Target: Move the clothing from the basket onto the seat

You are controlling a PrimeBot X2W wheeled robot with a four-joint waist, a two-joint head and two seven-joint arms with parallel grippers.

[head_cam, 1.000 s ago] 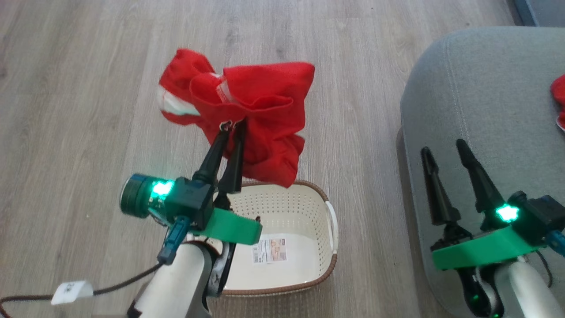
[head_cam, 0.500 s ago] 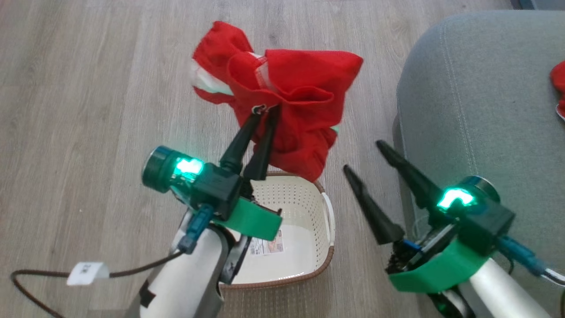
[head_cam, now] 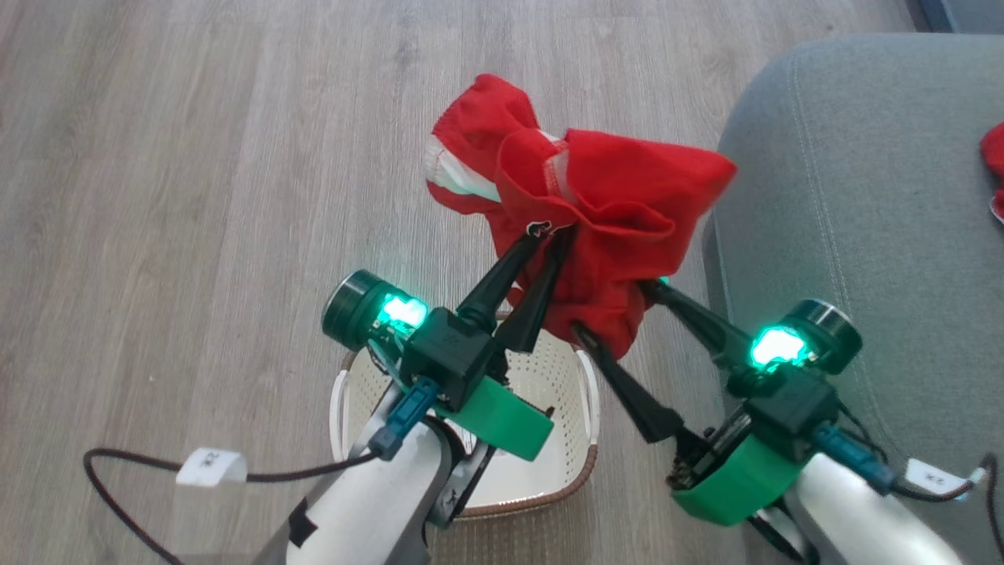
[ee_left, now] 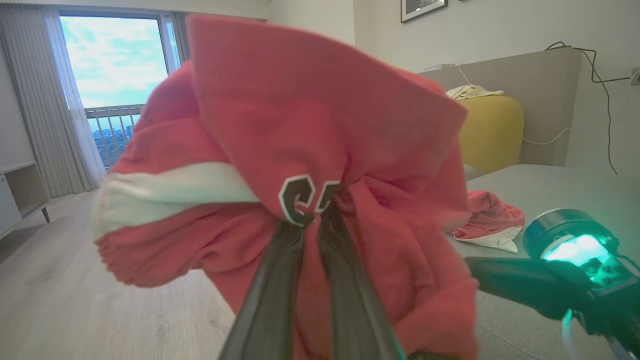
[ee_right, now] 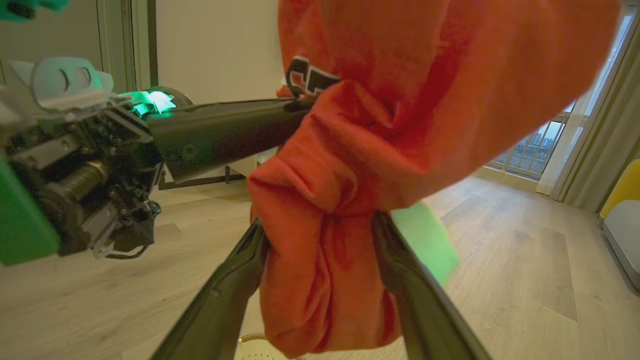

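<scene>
A bright red garment (head_cam: 612, 196) with white trim and a dark letter logo (ee_left: 300, 197) hangs in the air above the far end of the cream basket (head_cam: 584, 463). My left gripper (head_cam: 549, 231) is shut on a bunched fold of it. My right gripper (head_cam: 614, 308) is open, its two fingers standing on either side of the garment's hanging lower part (ee_right: 320, 280). The grey-green seat (head_cam: 863, 196) lies just to the right. A second red garment (head_cam: 994, 169) rests on it near the right edge, also visible as a crumpled garment (ee_left: 492, 220) in the left wrist view.
Pale wood floor (head_cam: 196, 157) spreads to the left and beyond the basket. A dark cable with a white tag (head_cam: 210, 468) trails from my left arm. A yellow cushion (ee_left: 492, 132) with a cloth on it stands behind the seat.
My left gripper has carried the garment rightward toward the seat. My right gripper has swung left off the seat, and its open fingers now straddle the garment's lower part.
</scene>
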